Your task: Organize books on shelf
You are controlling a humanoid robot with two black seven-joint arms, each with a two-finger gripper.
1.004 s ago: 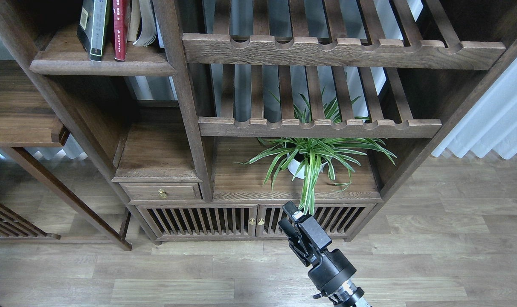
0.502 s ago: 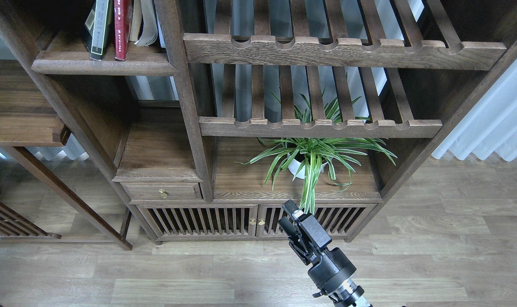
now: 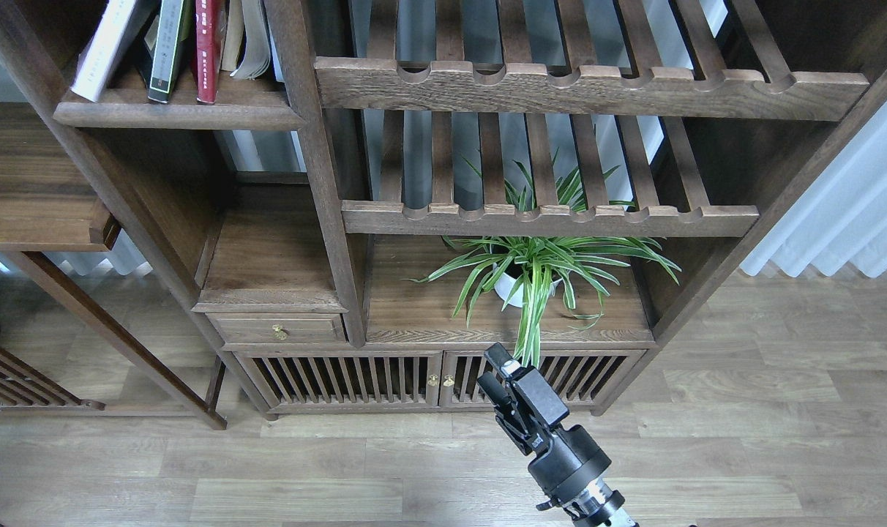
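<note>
The shelf (image 3: 173, 115), a dark brown board with a rounded front edge, is at the top left. On it a white paperback (image 3: 107, 50) leans to the right against a black-and-green book (image 3: 167, 53). A dark red book (image 3: 208, 51) stands upright right of that. Their tops are cut off by the frame's upper edge. My right gripper (image 3: 493, 373) is low in the middle, in front of the cabinet doors, far below and to the right of the books. Its fingers stand apart and hold nothing. My left gripper is out of view.
Worn cream-paged books (image 3: 247, 40) stand right of the red one against the upright post (image 3: 319, 183). Two slatted racks (image 3: 546, 88) with scalloped rails fill the upper right. A potted spider plant (image 3: 531, 271) sits on the cabinet top (image 3: 414, 315) just beyond my right gripper.
The white paperback has appeared at the shelf's left end, leaning on the black-and-green book, which has shifted slightly. My right gripper has not moved.
</note>
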